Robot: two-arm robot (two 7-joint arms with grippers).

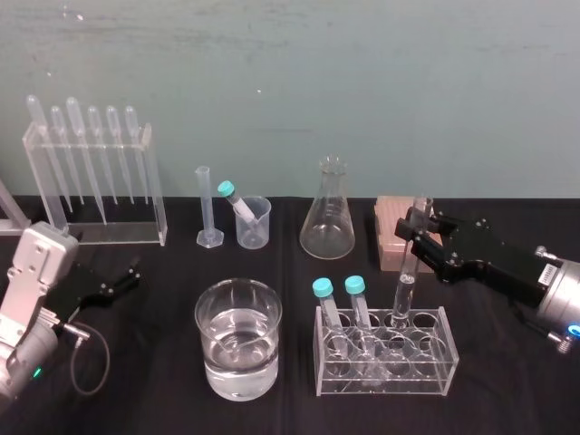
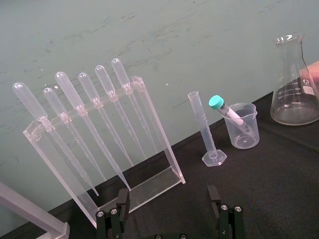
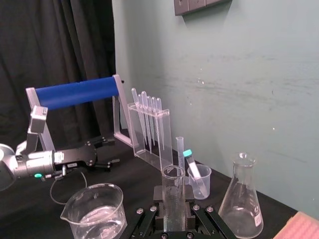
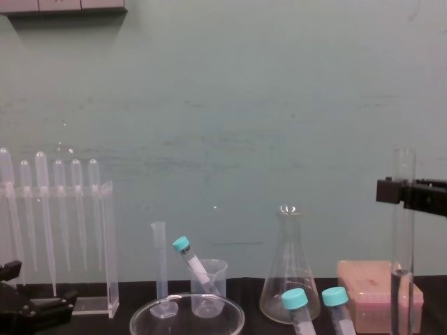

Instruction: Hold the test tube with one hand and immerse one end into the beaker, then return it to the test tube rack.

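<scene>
Head view: the right gripper [image 1: 419, 237] is clamped on the test tube [image 1: 405, 288] near its open top. The tube hangs tilted below the jaws, its round end sitting in a back-row hole of the rack [image 1: 435, 358]. Two capped tubes [image 1: 356, 299] stand in the rack just left of that hole. The beaker [image 1: 217, 362], part full of water, stands well to the gripper's left and nearer the robot, apart from the tube. The left gripper [image 1: 127, 279] is parked farther left, beyond the beaker.

Left wrist view: the left gripper's fingers [image 2: 112, 219] are spread wide with nothing between them. Ahead of them stands a pipette stand [image 2: 99, 124].

Right wrist view: the tube rises straight out from between the right jaws, held at both sides. The beaker lies off to one side of them, the flask [image 3: 241, 199] to the other.

Chest view: the jaws cross the tube high up, and most of its length hangs beneath. A faint line low in the glass may be liquid — I cannot tell.

Progress, as I judge it: the tube is grasped but at the rack, not in the beaker. This could be the lift-out or the return — the pictures do not settle which. If it is the lift-out, the carry, dip and return all remain.
</scene>
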